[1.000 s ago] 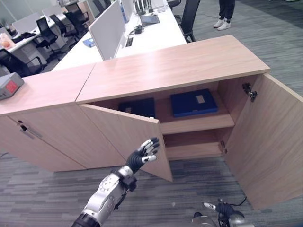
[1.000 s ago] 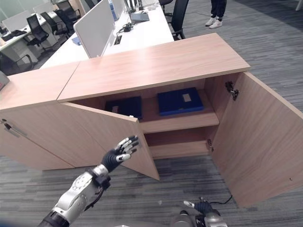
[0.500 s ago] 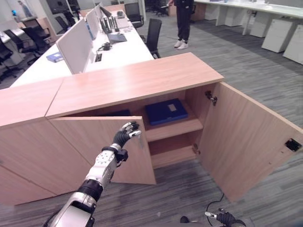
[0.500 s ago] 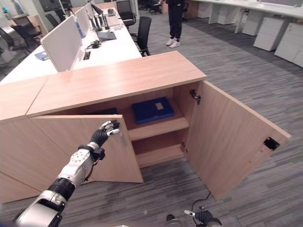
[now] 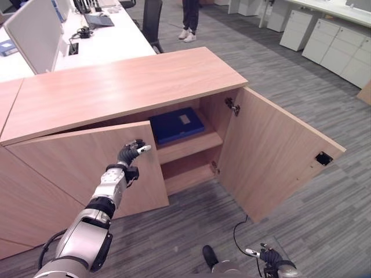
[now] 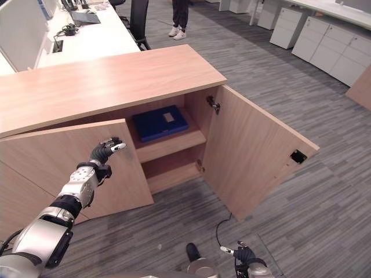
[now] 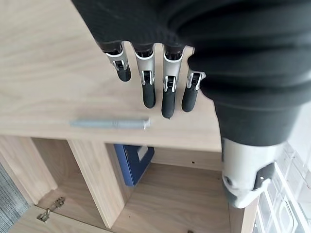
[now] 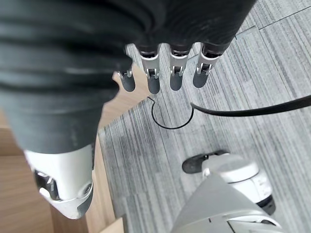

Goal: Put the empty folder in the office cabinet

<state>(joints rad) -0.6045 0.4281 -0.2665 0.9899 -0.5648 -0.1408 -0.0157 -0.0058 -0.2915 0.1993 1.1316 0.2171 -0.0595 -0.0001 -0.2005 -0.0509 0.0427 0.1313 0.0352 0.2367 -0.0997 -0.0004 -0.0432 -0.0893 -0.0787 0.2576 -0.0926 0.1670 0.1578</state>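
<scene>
A blue folder (image 5: 177, 124) lies flat on the upper shelf of the wooden office cabinet (image 5: 127, 84), and its end also shows past the door edge as the blue folder (image 7: 133, 160). My left hand (image 5: 132, 153) is stretched out at the upper free corner of the left door (image 5: 69, 174). Its fingers (image 7: 148, 90) are straight, laid against the door's face just above a grey bar handle (image 7: 109, 124). It holds nothing. Low by the floor, my right hand (image 6: 243, 255) hangs with straight fingers (image 8: 177, 77) and is empty.
The right door (image 5: 272, 156) stands wide open, jutting out over the carpet. The lower shelf (image 5: 185, 174) looks bare. Behind the cabinet are a white desk with a divider (image 5: 35, 35), an office chair (image 5: 152, 17) and a standing person's legs (image 5: 188, 17). White drawer units (image 5: 324, 40) stand far right.
The camera has swung right. My left hand has gone from in front of the left door across to its upper free corner, and the door now hides the darker folder on the shelf.
</scene>
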